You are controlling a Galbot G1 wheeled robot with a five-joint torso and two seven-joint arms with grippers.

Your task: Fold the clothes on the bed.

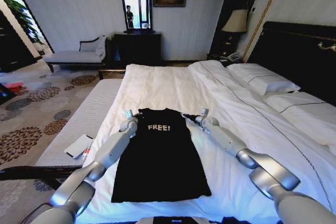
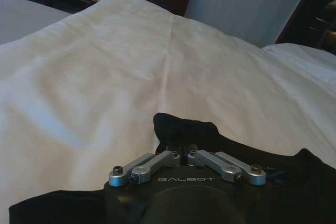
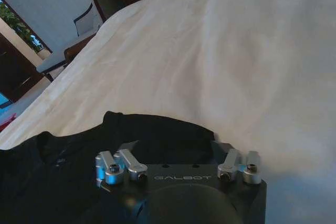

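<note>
Black cotton, the T-shirt (image 1: 160,156) lies flat on the white duvet of the bed (image 1: 173,85), its "FREE!" lettering facing up and its collar end toward the far side. The left pincer (image 1: 128,114) sits at the shirt's left shoulder corner, the right pincer (image 1: 203,113) just beside the right shoulder. In the left wrist view, dark cloth bunches at the fingertips; they appear clamped on it, though the tips are hidden; the right pincer is open.

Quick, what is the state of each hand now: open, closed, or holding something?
Left hand: closed on the T-shirt, at one shoulder.
Right hand: open, at the other shoulder, holding nothing.
</note>
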